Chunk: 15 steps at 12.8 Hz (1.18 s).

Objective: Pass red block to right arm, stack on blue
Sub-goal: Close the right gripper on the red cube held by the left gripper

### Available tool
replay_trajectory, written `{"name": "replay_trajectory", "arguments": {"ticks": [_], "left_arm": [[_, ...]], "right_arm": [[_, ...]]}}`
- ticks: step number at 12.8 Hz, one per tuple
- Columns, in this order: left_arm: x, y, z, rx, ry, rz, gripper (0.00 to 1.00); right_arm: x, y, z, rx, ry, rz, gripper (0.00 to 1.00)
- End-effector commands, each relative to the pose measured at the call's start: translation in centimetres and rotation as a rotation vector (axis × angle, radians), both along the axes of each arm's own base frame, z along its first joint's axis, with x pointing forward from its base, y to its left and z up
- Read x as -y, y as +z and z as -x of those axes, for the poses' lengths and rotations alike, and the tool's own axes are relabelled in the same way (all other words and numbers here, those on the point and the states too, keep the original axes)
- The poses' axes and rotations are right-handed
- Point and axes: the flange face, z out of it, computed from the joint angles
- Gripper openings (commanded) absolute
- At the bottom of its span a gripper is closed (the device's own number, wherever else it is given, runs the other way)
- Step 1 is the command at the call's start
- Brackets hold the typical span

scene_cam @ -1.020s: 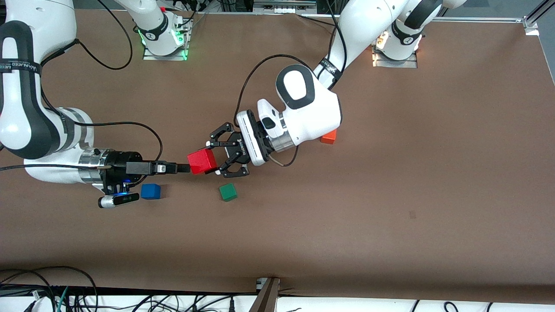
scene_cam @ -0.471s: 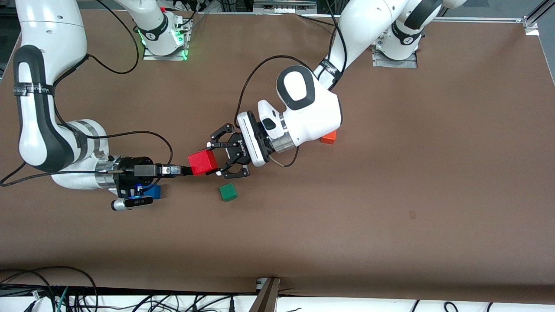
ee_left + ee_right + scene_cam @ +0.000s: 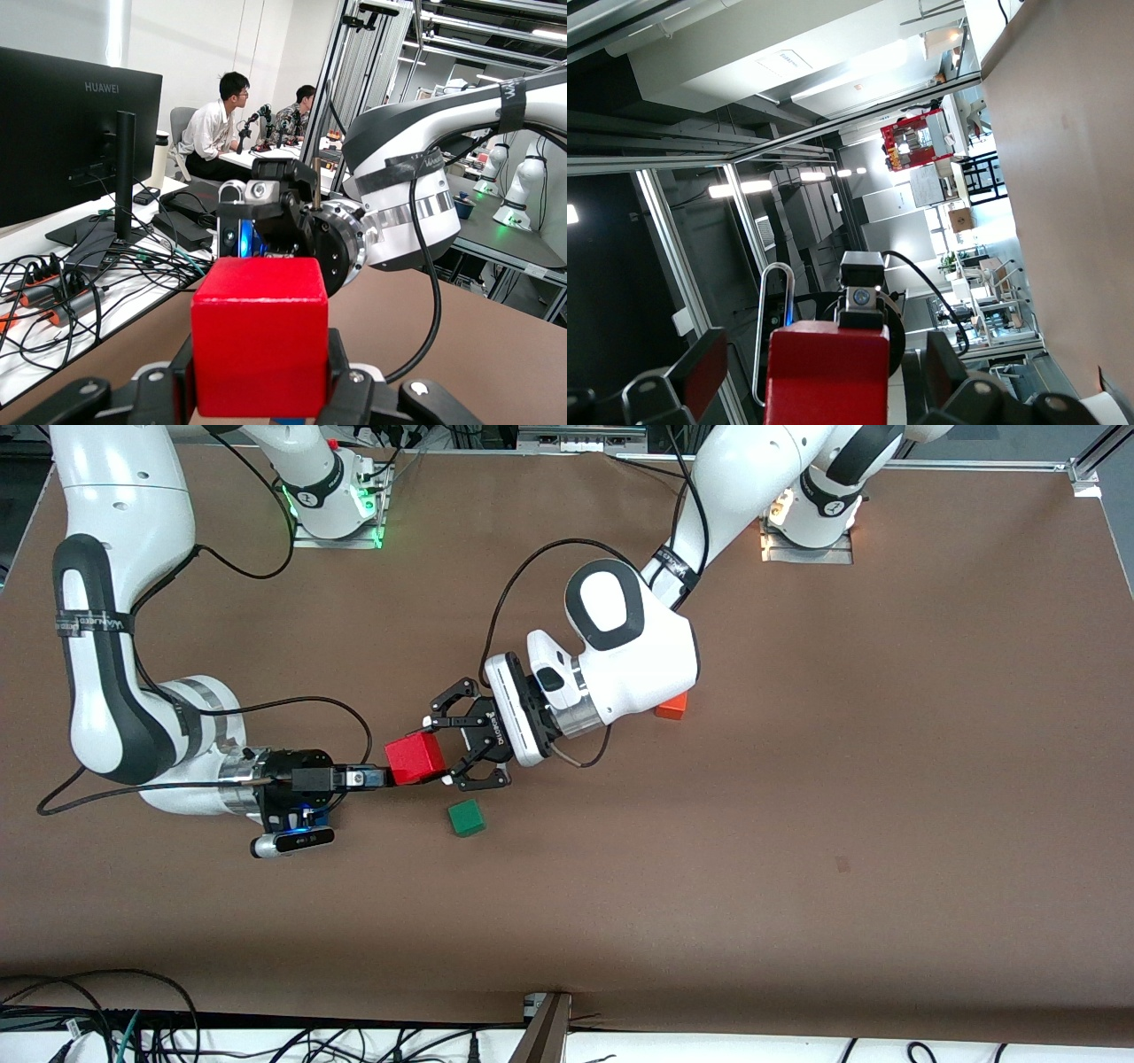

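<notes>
The red block (image 3: 414,759) is held above the table with my left gripper (image 3: 434,755) shut on it; in the left wrist view the block (image 3: 260,347) is squeezed between both pads. My right gripper (image 3: 376,777) comes in from the right arm's end of the table and stands open. In the right wrist view the red block (image 3: 827,376) sits between its fingers (image 3: 700,365), with a gap on each side. The blue block (image 3: 314,819) lies on the table under the right wrist, almost wholly hidden.
A green cube (image 3: 466,817) lies on the table nearer the front camera than the held block. An orange cube (image 3: 671,705) is half hidden by the left arm's wrist. The brown table (image 3: 797,824) stretches wide toward the left arm's end.
My right arm has slid toward the red block; its fingers now reach around it and its wrist covers the blue block. The left arm and red block have stayed still.
</notes>
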Motion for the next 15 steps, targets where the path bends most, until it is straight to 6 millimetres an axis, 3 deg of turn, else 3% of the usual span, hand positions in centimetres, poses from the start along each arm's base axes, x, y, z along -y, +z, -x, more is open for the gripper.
{"name": "replay_trajectory", "arguments": {"ticks": [1, 7, 15], "left_arm": [[0.30, 0.52, -0.27, 0.005, 0.018, 0.030, 0.00], [0.20, 0.52, -0.35, 0.005, 0.020, 0.030, 0.00], [0.21, 0.24, -0.33, 0.002, 0.019, 0.027, 0.00]], "right_arm": [[-0.18, 0.43, -0.20, -0.026, -0.006, -0.036, 0.98], [-0.36, 0.88, -0.22, -0.054, 0.000, -0.034, 0.85], [-0.34, 0.98, -0.23, -0.060, 0.000, -0.033, 0.60]]}}
